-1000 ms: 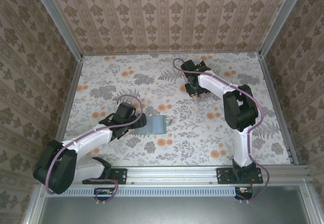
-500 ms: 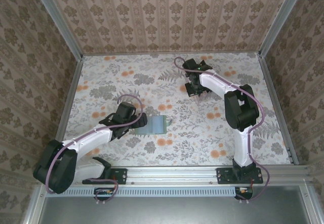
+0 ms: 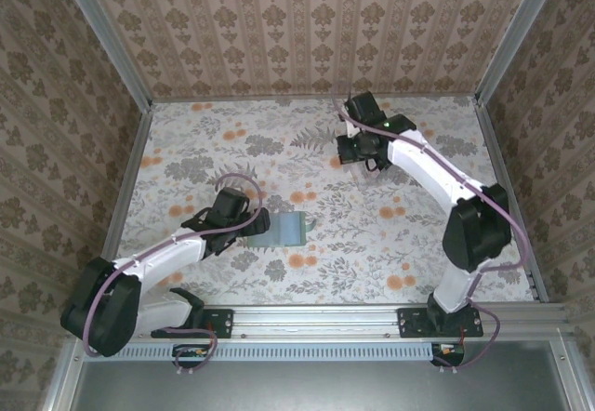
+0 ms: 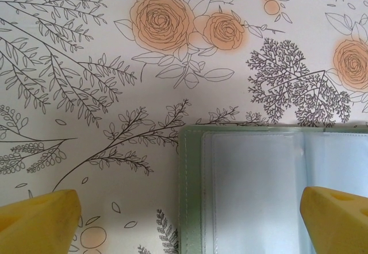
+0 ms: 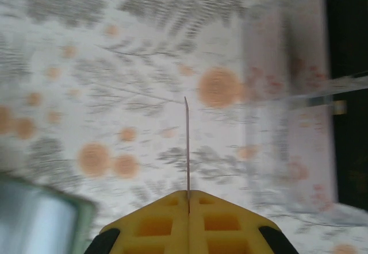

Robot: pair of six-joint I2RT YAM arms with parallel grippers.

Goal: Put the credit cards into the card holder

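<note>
The card holder (image 3: 289,229) lies open on the flowered table, dull green with a paler inside (image 4: 259,196). My left gripper (image 3: 253,228) hovers at its left edge, open, with the yellow fingers (image 4: 40,220) wide apart and the holder's left border between them (image 4: 190,219). My right gripper (image 3: 359,150) is at the back of the table, shut on one of the credit cards (image 5: 187,145). That card is thin and pinkish and sticks straight out edge-on from the yellow fingertips (image 5: 188,199). A corner of the holder (image 5: 40,219) shows at lower left in the right wrist view.
A clear rack with dark panels (image 5: 299,110) stands just right of the held card. Patterned walls with metal frame rails (image 3: 130,165) enclose the table on three sides. Open tabletop lies between the right gripper and the holder.
The right arm has stretched out and its gripper has come up off the rack spot, closing fully on the card. The left arm and the holder have not moved.
</note>
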